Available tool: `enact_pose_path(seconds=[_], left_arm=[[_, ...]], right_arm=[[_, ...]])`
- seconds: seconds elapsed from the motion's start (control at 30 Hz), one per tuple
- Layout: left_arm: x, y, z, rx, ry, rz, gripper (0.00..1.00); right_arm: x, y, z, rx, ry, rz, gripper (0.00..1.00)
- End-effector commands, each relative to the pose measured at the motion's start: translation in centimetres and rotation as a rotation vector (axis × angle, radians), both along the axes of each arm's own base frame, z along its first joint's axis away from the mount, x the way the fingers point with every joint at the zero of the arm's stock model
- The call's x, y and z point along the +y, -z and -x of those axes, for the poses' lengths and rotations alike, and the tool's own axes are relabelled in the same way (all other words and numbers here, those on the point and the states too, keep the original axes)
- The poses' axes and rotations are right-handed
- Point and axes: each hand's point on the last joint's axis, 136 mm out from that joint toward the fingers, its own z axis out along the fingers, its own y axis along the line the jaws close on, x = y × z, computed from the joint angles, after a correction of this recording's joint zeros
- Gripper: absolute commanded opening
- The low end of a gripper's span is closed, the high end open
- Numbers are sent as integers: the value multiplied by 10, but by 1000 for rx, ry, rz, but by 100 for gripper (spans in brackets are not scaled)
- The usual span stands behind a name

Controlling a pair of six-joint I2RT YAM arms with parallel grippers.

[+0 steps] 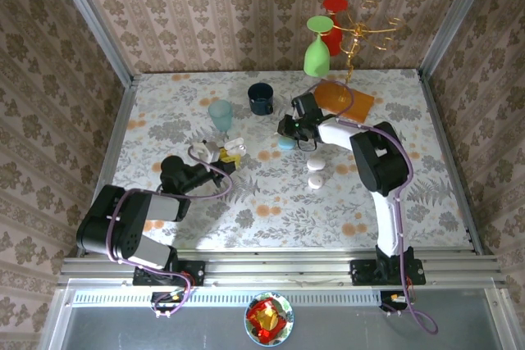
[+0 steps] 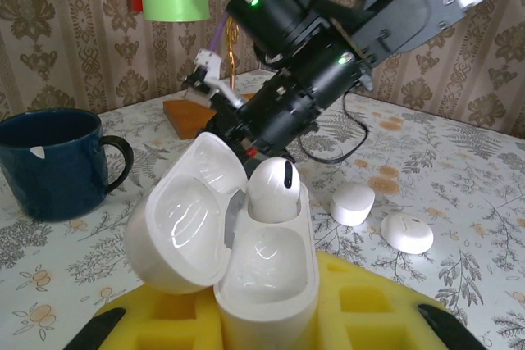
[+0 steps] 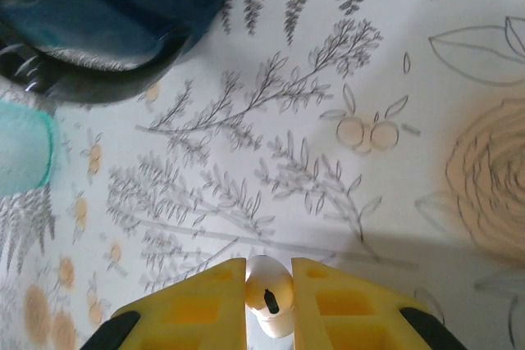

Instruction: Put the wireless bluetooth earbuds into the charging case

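Right gripper (image 3: pixel 269 283) jaws clamped on held earbud (image 3: pixel 269 297), pinched between yellow pads (image 3: pixel 197 305) over floral table (image 3: pixel 328 161). Dark mark on it, possibly a sensor. Left gripper (image 2: pixel 264 321) jaws clamped on open charging case (image 2: pixel 271 272). Seated earbud (image 2: pixel 275 190) stands in its far socket.

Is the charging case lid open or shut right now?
Open: the lid of the charging case is swung back, exposing one earbud seated inside and an empty well in front of it.
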Motion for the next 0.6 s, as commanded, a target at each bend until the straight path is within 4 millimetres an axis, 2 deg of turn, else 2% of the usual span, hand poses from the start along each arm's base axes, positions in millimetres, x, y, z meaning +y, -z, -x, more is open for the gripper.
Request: enact_pose_path(seconds=[0.0, 0.17, 0.33, 0.57], left_arm=[[-1, 0, 3, -24, 26, -7, 2], [-6, 3, 1, -11, 42, -6, 2], [-17, 3, 5, -13, 93, -8, 2], [-21, 4, 4, -10, 106, -9, 2]], right_arm=[[2, -49, -3, -182, -39, 19, 19], [3, -71, 12, -258, -89, 43, 19], [15, -94, 39, -347, -186, 133, 21], [30, -139, 78, -490, -297, 255, 21]])
